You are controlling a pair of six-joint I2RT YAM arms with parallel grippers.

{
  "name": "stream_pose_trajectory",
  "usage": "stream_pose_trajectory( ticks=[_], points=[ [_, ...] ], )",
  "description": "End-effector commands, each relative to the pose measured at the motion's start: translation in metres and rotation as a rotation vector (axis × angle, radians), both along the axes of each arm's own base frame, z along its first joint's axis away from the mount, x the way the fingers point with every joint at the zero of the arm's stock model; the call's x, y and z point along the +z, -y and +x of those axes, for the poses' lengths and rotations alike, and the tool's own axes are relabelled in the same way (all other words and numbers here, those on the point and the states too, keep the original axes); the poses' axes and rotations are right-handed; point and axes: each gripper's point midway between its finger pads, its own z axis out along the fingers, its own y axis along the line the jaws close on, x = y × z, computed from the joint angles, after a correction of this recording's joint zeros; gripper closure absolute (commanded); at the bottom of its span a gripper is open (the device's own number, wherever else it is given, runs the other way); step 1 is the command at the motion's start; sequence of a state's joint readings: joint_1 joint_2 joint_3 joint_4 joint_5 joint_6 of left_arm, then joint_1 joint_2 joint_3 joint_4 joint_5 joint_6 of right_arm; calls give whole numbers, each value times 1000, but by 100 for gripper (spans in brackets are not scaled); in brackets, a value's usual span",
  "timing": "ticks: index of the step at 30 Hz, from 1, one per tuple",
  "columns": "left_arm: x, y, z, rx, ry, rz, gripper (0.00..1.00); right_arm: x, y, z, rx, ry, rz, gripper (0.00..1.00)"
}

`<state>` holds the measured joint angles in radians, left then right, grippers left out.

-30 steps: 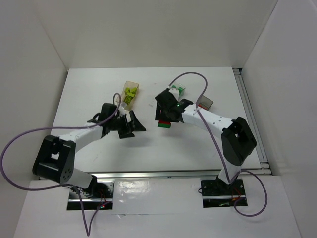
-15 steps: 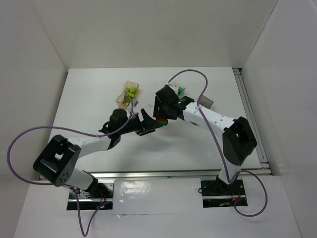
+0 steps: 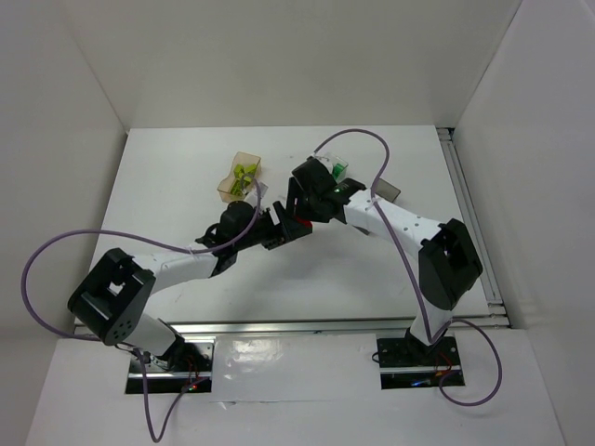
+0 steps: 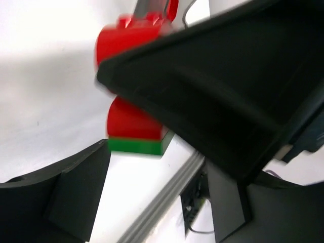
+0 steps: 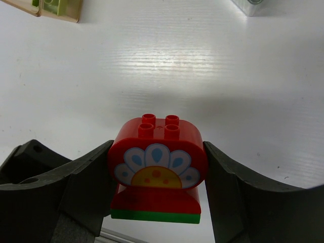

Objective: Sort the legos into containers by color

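My right gripper (image 3: 299, 212) is shut on a red lego (image 5: 158, 157) with a flower face. Under it sit a red piece and a green plate (image 5: 154, 216), held well above the table. My left gripper (image 3: 277, 229) is open right beside it. In the left wrist view the red and green stack (image 4: 132, 121) hangs just beyond my open fingers (image 4: 61, 197), partly behind the right gripper's black finger. The amber tub (image 3: 240, 177) holds lime legos. The clear tub (image 3: 337, 169) holds a green lego. The grey tub (image 3: 388, 192) is at the right.
White walls close the table on the left, back and right. A metal rail (image 3: 469, 218) runs along the right edge. The two arms meet near the table's middle, and purple cables loop over both arms.
My left arm has swung right and forward until its open gripper is next to the right gripper's stack. The right gripper has shifted slightly left, still holding the stack.
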<state>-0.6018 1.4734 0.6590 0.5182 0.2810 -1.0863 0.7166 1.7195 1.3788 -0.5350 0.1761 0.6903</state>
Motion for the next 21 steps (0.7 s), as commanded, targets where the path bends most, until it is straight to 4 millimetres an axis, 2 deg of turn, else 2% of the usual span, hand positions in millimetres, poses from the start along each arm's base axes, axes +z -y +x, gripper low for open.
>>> stream_pose_trajectory(
  ticks=[1, 4, 7, 9, 14, 16, 17, 21],
  points=[
    [27, 2, 21, 24, 135, 21, 18, 25, -10, 2, 24, 40, 81, 56],
    [26, -1, 25, 50, 139, 29, 24, 27, -15, 1, 32, 35, 105, 56],
    [34, -5, 31, 90, 162, 29, 24, 23, -14, -5, 45, 17, 109, 56],
    [29, -9, 29, 99, 155, 52, 24, 24, -17, -5, 44, 16, 127, 56],
    [20, -22, 36, 173, 141, 98, 32, 22, -19, -6, 44, 7, 138, 56],
    [22, -28, 38, 208, 143, 113, 32, 22, -19, -6, 44, 7, 138, 56],
    [14, -30, 35, 206, 125, 129, 32, 26, -18, -7, 45, 14, 144, 56],
    [12, -34, 38, 227, 124, 154, 23, 26, -19, -8, 51, 10, 149, 56]
  ],
)
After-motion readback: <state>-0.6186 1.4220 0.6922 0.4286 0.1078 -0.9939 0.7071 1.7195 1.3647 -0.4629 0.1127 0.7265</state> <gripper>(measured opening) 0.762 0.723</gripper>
